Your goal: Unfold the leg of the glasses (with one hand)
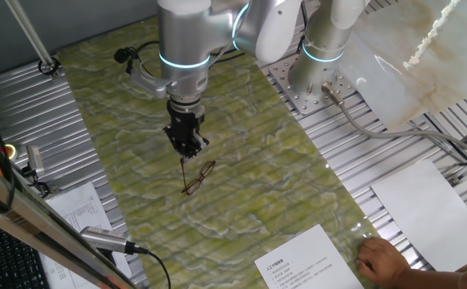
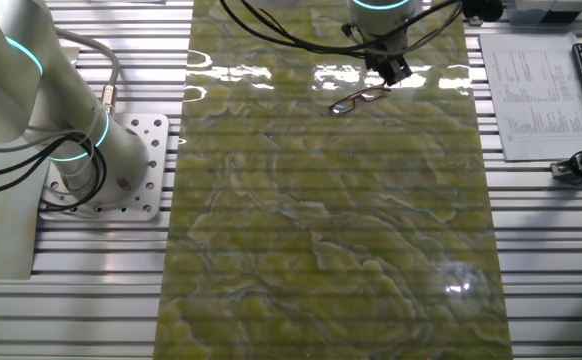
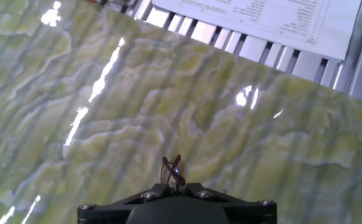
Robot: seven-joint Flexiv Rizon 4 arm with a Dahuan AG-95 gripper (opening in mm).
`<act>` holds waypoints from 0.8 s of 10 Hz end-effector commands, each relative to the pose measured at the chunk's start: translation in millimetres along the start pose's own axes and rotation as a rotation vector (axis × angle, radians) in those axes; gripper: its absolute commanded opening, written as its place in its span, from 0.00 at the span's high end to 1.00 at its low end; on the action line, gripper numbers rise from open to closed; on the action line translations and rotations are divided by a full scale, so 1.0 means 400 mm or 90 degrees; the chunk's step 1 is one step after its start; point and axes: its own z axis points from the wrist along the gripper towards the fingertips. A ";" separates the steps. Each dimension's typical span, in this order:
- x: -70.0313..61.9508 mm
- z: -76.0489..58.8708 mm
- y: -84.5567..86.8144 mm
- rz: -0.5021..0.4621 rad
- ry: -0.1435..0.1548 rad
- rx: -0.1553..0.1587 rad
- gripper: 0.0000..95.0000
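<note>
hand [image 1: 187, 149] fingers pinched shut on a leg of the glasses [image 1: 199, 177].

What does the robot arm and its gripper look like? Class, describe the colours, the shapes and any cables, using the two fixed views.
The arm is built of thick silver-white cylinders, with glowing cyan rings at the joints. Its round base is bolted to a perforated metal plate. The gripper is small, black and two-fingered. Black cables loop near the wrist.
</note>
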 end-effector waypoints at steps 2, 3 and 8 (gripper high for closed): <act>-0.013 0.002 0.003 0.004 0.006 0.004 1.00; -0.016 0.002 0.004 0.005 0.008 0.006 1.00; -0.028 0.000 0.006 0.002 0.011 0.007 1.00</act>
